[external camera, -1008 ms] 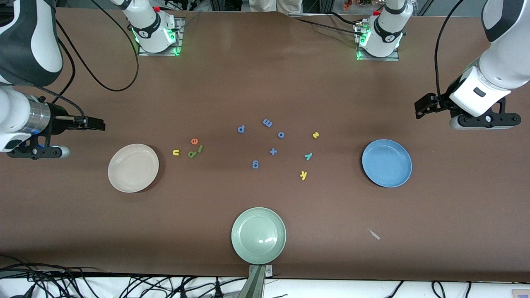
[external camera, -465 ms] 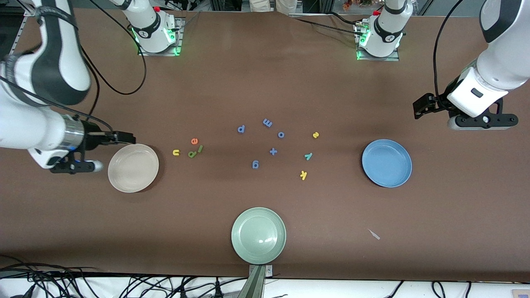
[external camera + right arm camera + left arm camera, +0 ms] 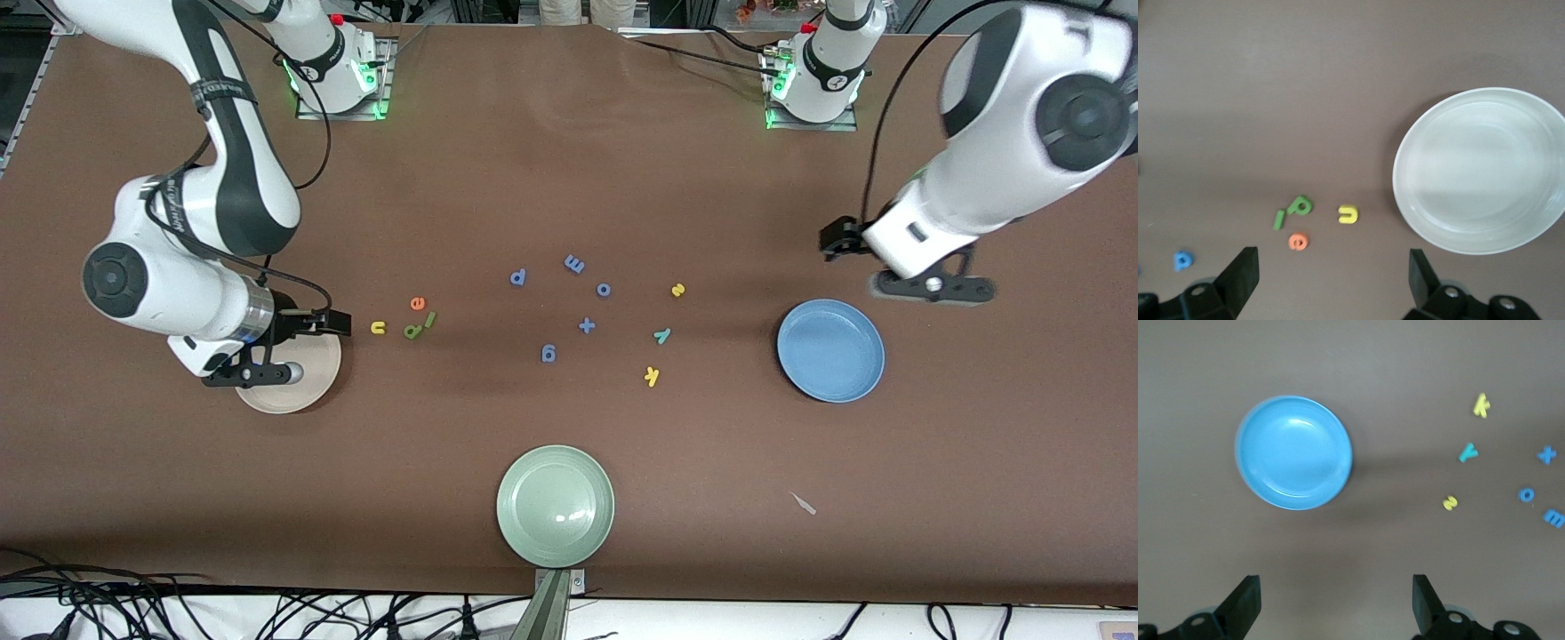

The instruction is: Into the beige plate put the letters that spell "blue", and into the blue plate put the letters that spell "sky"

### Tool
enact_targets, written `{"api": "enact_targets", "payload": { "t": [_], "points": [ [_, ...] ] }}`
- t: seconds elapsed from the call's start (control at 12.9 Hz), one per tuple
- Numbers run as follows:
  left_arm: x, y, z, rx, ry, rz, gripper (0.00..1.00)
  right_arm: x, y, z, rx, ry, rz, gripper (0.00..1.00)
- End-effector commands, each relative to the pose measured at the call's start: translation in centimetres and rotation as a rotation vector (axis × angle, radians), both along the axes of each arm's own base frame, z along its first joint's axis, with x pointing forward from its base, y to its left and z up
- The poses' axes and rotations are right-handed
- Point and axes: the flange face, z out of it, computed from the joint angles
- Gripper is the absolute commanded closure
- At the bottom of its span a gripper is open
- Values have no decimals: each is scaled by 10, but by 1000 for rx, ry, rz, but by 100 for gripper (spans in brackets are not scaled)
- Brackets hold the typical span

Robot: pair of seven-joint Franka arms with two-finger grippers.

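The beige plate (image 3: 298,396) (image 3: 1481,170) lies toward the right arm's end of the table, partly covered in the front view by my right gripper (image 3: 253,373) (image 3: 1331,283). That gripper hangs open and empty. Beside the plate lie the yellow u (image 3: 379,328) (image 3: 1348,214), olive b (image 3: 412,332) (image 3: 1300,205), green l (image 3: 430,319) (image 3: 1279,219) and orange e (image 3: 418,303) (image 3: 1298,241). The blue plate (image 3: 830,349) (image 3: 1293,452) lies toward the left arm's end. My left gripper (image 3: 929,286) (image 3: 1337,607) hovers open and empty by its rim. The yellow s (image 3: 677,290) (image 3: 1449,502), teal y (image 3: 661,335) (image 3: 1467,452) and yellow k (image 3: 652,376) (image 3: 1481,405) lie on the table.
Several all-blue letters and a plus sign (image 3: 587,325) are scattered mid-table between the two letter groups. A pale green plate (image 3: 556,506) sits near the table's front edge. A small pale scrap (image 3: 804,504) lies nearer the camera than the blue plate.
My right arm has swung in from the table's end to hang over the beige plate. My left arm has moved inward toward the blue plate. No letter or plate has moved.
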Motion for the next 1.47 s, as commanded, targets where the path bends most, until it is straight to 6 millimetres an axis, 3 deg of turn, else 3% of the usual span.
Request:
{"api": "enact_targets", "payload": {
  "t": [0.0, 0.31, 0.47, 0.62, 0.85, 1.01, 1.4],
  "points": [
    [25, -26, -59, -48, 94, -50, 0, 2, 10, -22, -39, -18, -24, 1],
    [31, -98, -142, -81, 136, -145, 0, -2, 9, -70, -36, -39, -42, 1],
    [30, -116, -173, -97, 117, -173, 0, -16, 11, -100, -30, -85, -47, 1],
    [7, -121, -206, -99, 141, -213, 0, -27, 14, -117, -28, -96, -61, 1],
    [-28, -135, -222, -94, 121, -263, 0, -35, 24, -126, -28, -73, -91, 1],
    [-55, -161, -244, -55, 90, -343, 0, -42, 23, -133, -32, -56, -92, 1],
    [-78, -162, -284, -50, 22, -334, 2, -55, 19, -150, -44, -24, -110, 5]
  ]
}}
